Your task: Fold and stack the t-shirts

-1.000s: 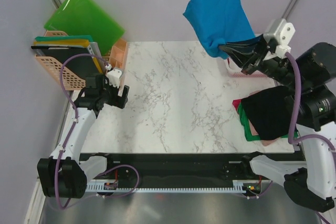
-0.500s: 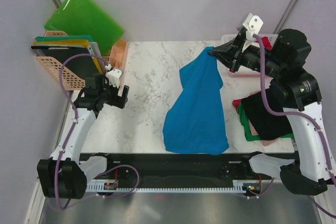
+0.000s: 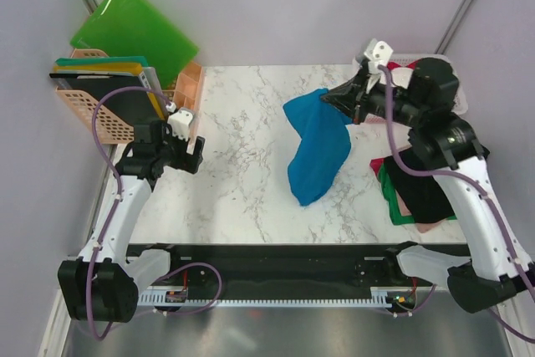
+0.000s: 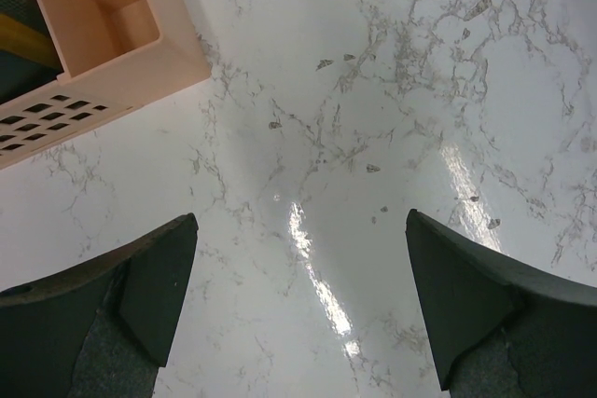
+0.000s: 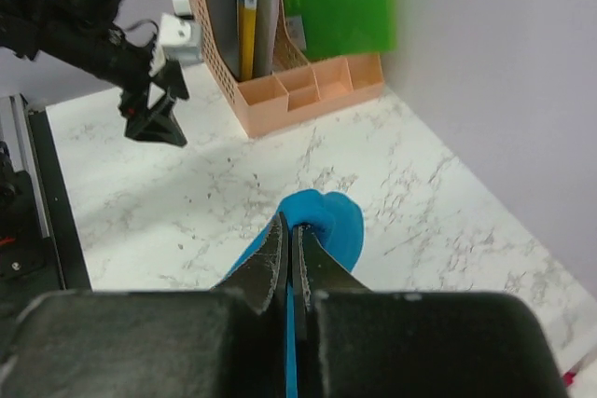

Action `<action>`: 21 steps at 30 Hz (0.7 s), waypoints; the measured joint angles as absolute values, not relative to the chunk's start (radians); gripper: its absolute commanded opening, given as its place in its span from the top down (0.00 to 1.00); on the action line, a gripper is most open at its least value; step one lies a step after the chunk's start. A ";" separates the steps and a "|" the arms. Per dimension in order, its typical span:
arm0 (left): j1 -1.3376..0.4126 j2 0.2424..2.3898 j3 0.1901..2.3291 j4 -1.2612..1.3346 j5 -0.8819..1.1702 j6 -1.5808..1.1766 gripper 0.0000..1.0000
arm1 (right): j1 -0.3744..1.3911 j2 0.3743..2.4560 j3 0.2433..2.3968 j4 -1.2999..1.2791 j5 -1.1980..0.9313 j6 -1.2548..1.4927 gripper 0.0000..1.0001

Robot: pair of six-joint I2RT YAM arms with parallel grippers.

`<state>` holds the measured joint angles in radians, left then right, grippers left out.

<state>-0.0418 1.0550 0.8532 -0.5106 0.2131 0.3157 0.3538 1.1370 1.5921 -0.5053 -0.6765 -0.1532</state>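
Pinching blue t-shirt (image 3: 318, 150) w/ R gripper (image 3: 328, 97), jaws tight, cloth draped onto table (image 3: 242, 114) centre. Holding L gripper (image 3: 195, 155) wide open, empty, at left.

We look through 3 cameras; the top external one sits above and behind the arm bases, facing down on the whole marble table (image 3: 242, 123); the left wrist one hangs close over the marble, facing down at a slant past the left gripper (image 4: 300, 221), a peach organizer (image 4: 112, 72) at its upper left; the right wrist one looks along the right gripper (image 5: 291, 228) across the table toward that organizer; we see the blue t-shirt (image 3: 318, 152) in both top and right wrist views.
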 measured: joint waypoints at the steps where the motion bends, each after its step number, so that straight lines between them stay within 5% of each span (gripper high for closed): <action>1: -0.042 1.052 0.853 -0.513 0.213 0.316 0.00 | 0.354 1.150 1.559 -0.497 -0.673 -0.155 0.89; 2: -0.042 1.051 0.853 -0.515 0.213 0.316 0.00 | 0.354 1.166 1.519 -0.481 -0.667 -0.158 0.75; 3: -0.042 1.050 0.853 -0.517 0.213 0.316 0.00 | 0.355 1.188 1.487 -0.475 -0.657 -0.165 0.44; 9: -0.042 1.050 0.853 -0.523 0.213 0.316 0.00 | 0.370 1.297 1.361 -0.476 -0.542 -0.250 0.12; 18: -0.042 1.050 0.853 -0.522 0.216 0.316 0.00 | 0.371 1.225 1.269 -0.480 -0.365 -0.364 0.12; 21: -0.042 1.052 0.853 -0.522 0.217 0.316 0.00 | 0.371 1.242 1.187 -0.469 -0.360 -0.353 0.25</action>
